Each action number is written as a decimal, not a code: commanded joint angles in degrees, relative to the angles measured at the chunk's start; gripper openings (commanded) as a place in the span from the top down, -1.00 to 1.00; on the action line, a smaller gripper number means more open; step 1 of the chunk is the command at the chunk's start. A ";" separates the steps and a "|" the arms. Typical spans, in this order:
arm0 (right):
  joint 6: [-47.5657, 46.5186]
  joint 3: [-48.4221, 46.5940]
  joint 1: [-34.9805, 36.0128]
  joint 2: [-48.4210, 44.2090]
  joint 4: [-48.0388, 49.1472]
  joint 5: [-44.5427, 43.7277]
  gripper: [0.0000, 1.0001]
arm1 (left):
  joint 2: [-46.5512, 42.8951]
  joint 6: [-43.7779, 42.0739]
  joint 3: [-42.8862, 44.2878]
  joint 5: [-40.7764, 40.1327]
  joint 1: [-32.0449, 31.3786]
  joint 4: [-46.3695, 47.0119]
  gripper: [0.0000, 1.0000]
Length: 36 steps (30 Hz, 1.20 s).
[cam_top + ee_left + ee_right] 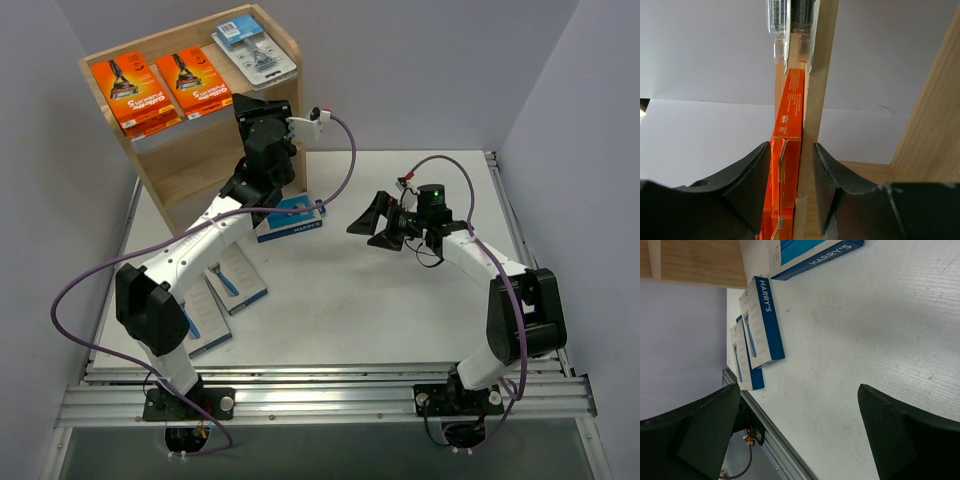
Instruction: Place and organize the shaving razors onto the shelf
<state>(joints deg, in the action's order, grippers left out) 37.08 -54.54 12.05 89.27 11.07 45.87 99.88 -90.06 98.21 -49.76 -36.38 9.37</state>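
Note:
Two orange razor boxes (135,92) (196,80) and a clear blister pack (255,50) lie flat on top of the wooden shelf (205,165). My left gripper (262,112) is at the top's front right edge. In the left wrist view its jaws (791,190) straddle an orange box (787,150) seen edge-on and the shelf's top board (812,125), with a thin gap at the right finger. The blister pack (785,20) shows beyond. Three grey-and-blue razor boxes (290,218) (235,280) (200,322) lie on the table. My right gripper (380,222) hangs open and empty over the table.
The right wrist view shows the grey-and-blue boxes (762,322) (742,357) (810,252), the shelf's wood (700,260) and the table's metal front rail (775,450). Grey walls close in the back and sides. The left arm's cable (345,170) loops over the table.

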 commanded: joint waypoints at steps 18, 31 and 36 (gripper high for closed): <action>-1.05 0.05 0.07 0.64 -0.35 1.77 -1.00 | 0.23 2.52 3.83 -0.08 2.28 6.98 0.19; -1.22 1.02 -0.01 0.37 -0.44 1.77 -1.00 | 0.58 2.35 4.00 -0.52 2.19 9.09 0.43; -1.40 1.02 -0.10 0.72 -0.61 1.95 -1.00 | 1.37 2.17 4.70 -1.31 2.19 8.48 0.54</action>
<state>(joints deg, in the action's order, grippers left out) 36.80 -53.78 12.05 89.78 10.79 46.00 100.55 -88.51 99.50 -50.35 -34.50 14.41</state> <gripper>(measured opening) 0.998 0.240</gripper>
